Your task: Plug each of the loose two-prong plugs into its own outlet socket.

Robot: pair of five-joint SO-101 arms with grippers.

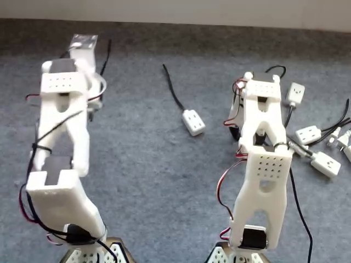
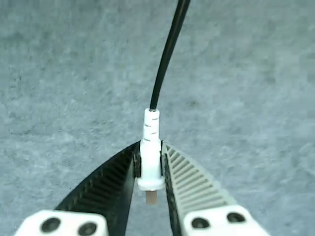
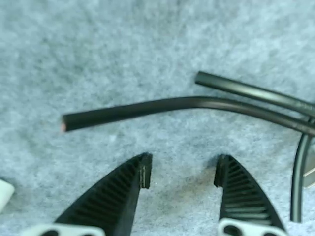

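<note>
My left gripper (image 2: 149, 150) is shut on a white two-prong plug (image 2: 150, 132), whose black cable (image 2: 170, 49) runs away over the grey carpet; a prong tip shows between the fingers. In the high view a white outlet socket (image 1: 193, 121) with a black cord lies mid-table between the arms. My right gripper (image 3: 183, 171) hangs open just above the carpet with nothing in it. A black cable with a cut end (image 3: 147, 108) lies just beyond its fingertips. Several more white sockets (image 1: 308, 134) and loose plugs (image 1: 340, 139) lie to the right of the right arm (image 1: 263, 159).
The left arm (image 1: 60, 137) stands along the left side of the carpet. Black cords (image 1: 299, 208) trail around the right arm's base and past its gripper (image 3: 256, 92). A white piece (image 3: 4, 194) shows at the edge of the right wrist view.
</note>
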